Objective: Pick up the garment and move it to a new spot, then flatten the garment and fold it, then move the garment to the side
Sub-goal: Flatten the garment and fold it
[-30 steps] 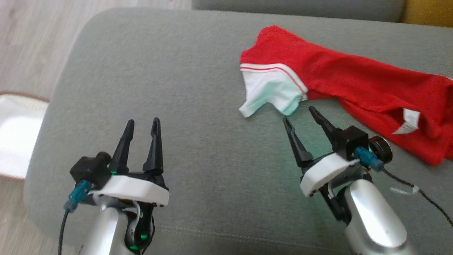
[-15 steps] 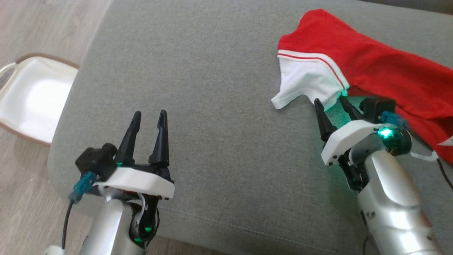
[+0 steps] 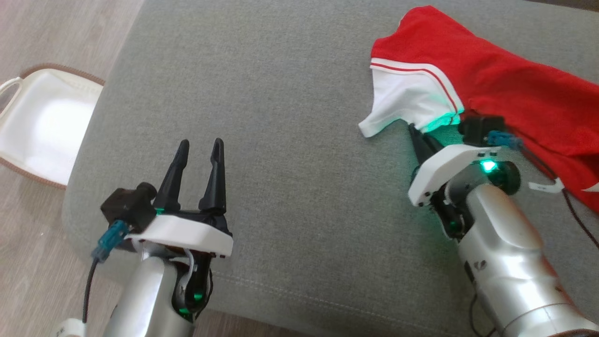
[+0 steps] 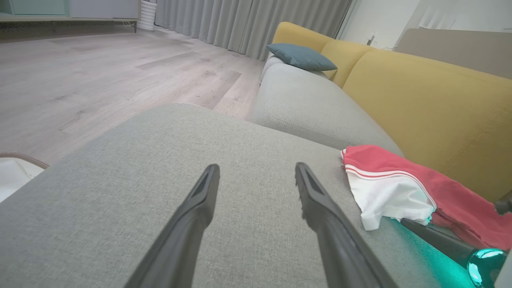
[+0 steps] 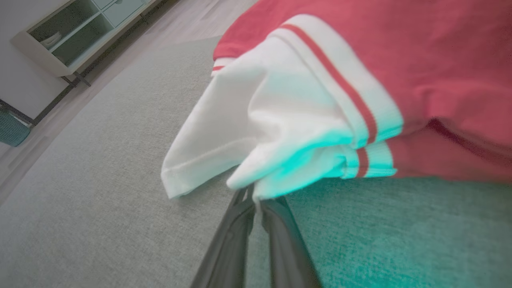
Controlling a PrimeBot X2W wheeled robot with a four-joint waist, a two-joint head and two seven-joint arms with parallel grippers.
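The right pincer (image 5: 255,202) is now clenched on the lower edge of the white sleeve (image 5: 280,132). A sliver of white cloth shows between its two dark fingers. A second ago those fingers stood spread on the grey sofa seat (image 3: 290,93), short of the cloth. The grasp is therefore just made, and I judge a short tug to straighten the sleeve edge can begin.

The left pincer (image 3: 201,146) is spread wide as before and holds nothing above the seat's near edge. The garment (image 3: 505,98), red with the white sleeve, lies folded over and mostly flat at the seat's far right.

In the head view the right fingertips are tucked under the sleeve, and the garment runs off the right edge. How deep the bite goes is hard to judge, because the wrist picture is soft and washed in green light.
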